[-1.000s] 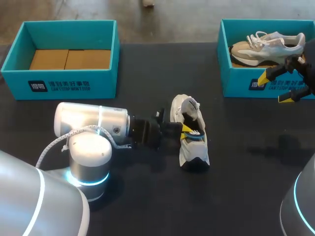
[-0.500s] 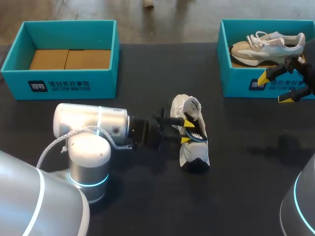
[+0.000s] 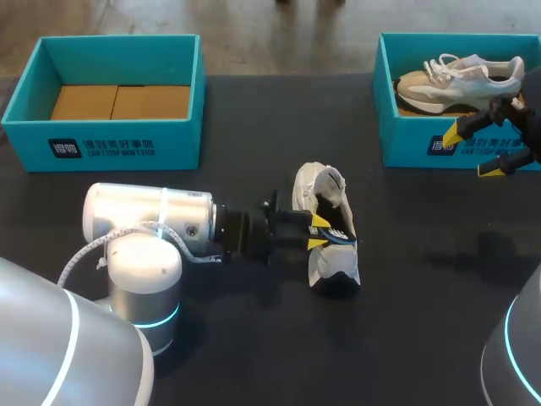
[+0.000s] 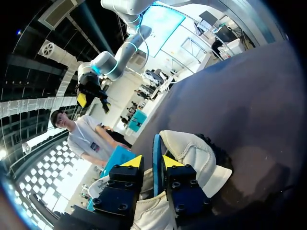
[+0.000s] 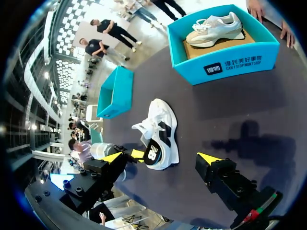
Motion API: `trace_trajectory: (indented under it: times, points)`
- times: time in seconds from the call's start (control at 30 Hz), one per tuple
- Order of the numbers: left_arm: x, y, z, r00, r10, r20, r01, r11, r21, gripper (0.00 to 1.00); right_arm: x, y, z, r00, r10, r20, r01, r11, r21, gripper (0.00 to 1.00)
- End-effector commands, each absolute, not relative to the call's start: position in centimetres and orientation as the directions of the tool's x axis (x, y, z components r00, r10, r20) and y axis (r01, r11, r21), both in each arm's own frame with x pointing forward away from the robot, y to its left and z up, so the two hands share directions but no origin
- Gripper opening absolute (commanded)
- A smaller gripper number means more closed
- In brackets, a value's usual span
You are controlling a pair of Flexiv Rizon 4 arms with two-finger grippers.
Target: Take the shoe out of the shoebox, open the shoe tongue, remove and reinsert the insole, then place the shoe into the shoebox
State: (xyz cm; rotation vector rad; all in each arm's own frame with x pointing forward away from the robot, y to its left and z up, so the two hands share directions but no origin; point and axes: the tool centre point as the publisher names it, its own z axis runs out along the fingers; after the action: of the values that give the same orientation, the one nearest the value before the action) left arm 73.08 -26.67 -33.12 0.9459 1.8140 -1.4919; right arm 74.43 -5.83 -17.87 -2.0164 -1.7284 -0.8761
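A white and black shoe (image 3: 331,254) stands upright mid-table, also seen ahead of the right gripper (image 5: 160,132). My left gripper (image 3: 319,233) is at the shoe's opening. In the left wrist view the thin blue edge of the insole (image 4: 156,148) stands between the yellow tips of the left gripper (image 4: 151,162), with a dark gap on one side, so the gripper is open around it. The white shoe tongue (image 4: 192,151) lies just ahead. My right gripper (image 3: 473,152) hangs wide open at the right, in front of the right shoebox (image 3: 406,152), holding nothing.
An empty teal shoebox (image 3: 118,144) with a cardboard floor stands at the back left. The right teal box holds a second, beige shoe (image 3: 461,76). My left arm's base joint (image 3: 144,271) sits near the front left.
The left gripper's fingers parted from shut, then narrowed again around the insole's edge. The left arm drew slightly back to the left. The right arm kept still.
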Motion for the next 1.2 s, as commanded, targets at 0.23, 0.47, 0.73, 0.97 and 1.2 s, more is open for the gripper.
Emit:
trace_trajectory:
  times: [0.23,0.47,0.73,0.97,1.2]
  points:
    - [72.5,-26.8,-33.0,-0.563,0.163,-0.81,0.827,0.098,-0.554,0.0,74.4,-5.8,-17.9,0.071,0.761,0.645,0.971,-0.201,0.131,1.0]
    - [72.9,-26.8,-34.0,-0.568,0.179,-0.804,0.823,0.11,-0.557,0.0,74.4,-5.8,-17.9,0.071,0.761,0.645,0.971,-0.201,0.131,1.0]
    - [74.5,-26.9,-34.9,-0.563,0.195,-0.803,0.826,0.148,-0.543,0.0,74.4,-5.8,-17.9,0.071,0.761,0.645,0.971,-0.201,0.131,1.0]
    - [75.4,-26.8,-35.4,-0.565,0.216,-0.796,0.825,0.17,-0.539,0.0,74.4,-5.8,-17.9,0.071,0.761,0.645,0.971,-0.201,0.131,1.0]
    - [75.3,-26.5,-35.0,-0.566,0.212,-0.796,0.824,0.169,-0.541,0.0,74.4,-5.8,-17.9,0.071,0.761,0.645,0.971,-0.201,0.131,1.0]
